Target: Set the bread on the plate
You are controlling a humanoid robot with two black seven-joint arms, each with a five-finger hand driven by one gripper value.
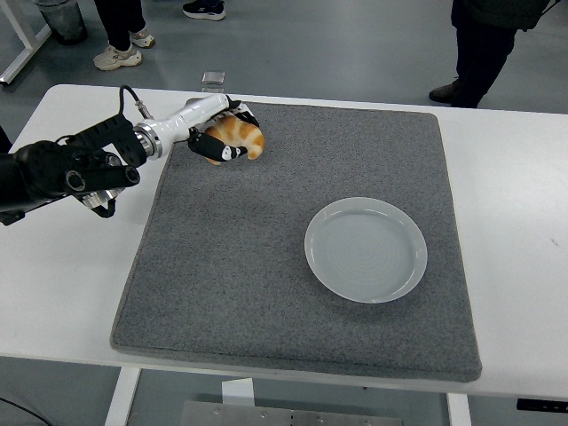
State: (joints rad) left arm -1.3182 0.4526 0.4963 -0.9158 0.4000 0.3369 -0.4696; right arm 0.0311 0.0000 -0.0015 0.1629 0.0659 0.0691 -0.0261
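Observation:
The bread (238, 136) is a golden-brown and white roll. My left hand (224, 135) is shut on it and holds it over the far left part of the grey mat (293, 311). The empty light grey plate (366, 249) lies on the mat at the right of centre, well to the right of and nearer than the hand. My left arm comes in from the left edge. My right arm is out of view.
The grey mat covers most of the white table (515, 222). People's legs and shoes (117, 55) show on the floor beyond the table's far edge. A small dark object (212, 78) lies on the floor there.

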